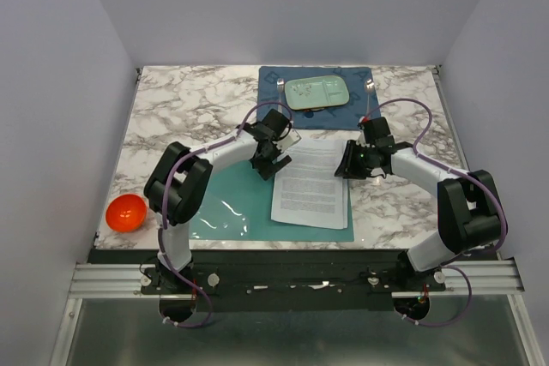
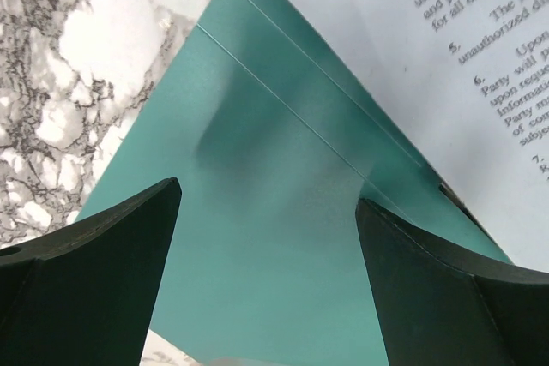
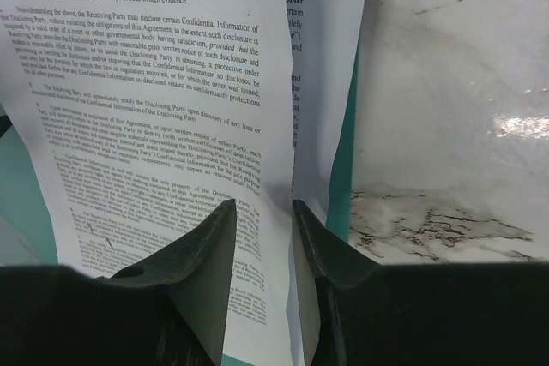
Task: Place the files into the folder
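Marble bench (image 1: 189,109), top view: folder (image 1: 227,203) was laid open at near edge, files (image 1: 310,186) stacked on its right leaf. L wrist: left gripper (image 2: 268,193) was held wide open, empty, over folder by crease. R wrist: right gripper (image 3: 264,203) was seen w/ jaws part-open astride files' edge, not clamped.

— Item one?
— The folder (image 1: 227,203): thin teal-green card, opened flat, two leaves with a centre crease, lying near-centre.
— Item two?
— The files (image 1: 310,182): white sheets with small black print. I count at least two, slightly askew on the right leaf, far edge overhanging the folder. The top sheet's right edge looks raised.
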`<state>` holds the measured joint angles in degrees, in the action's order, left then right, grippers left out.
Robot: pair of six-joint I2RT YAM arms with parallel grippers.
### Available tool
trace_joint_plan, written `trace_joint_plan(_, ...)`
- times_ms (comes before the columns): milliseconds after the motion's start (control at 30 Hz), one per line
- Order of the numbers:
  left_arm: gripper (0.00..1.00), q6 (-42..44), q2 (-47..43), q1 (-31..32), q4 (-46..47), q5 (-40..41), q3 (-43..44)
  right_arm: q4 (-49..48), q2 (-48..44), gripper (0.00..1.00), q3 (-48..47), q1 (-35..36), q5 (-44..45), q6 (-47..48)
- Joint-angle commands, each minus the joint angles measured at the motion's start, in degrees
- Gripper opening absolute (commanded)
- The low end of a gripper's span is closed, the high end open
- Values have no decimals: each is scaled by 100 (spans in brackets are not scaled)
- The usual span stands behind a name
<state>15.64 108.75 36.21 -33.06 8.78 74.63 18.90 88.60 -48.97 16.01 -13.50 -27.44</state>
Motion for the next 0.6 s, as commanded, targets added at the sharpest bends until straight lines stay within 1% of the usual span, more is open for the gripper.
trace_joint_plan(0,98,-61,138,62,-16,-34,184,-263,35,40,116,-37,-399,-156)
trace_joint_plan(200,98,-52,-117,62,-78,-34,148,-395,114,39,160,-37,-601,-270)
trace_joint_plan(333,98,9,-459,36,-165,-34,43,-404,140,39,221,-37,-558,-271)
trace_joint_plan(567,99,185,-1048,-140,-192,142,-404,-430,246,40,318,-37,-514,-270)
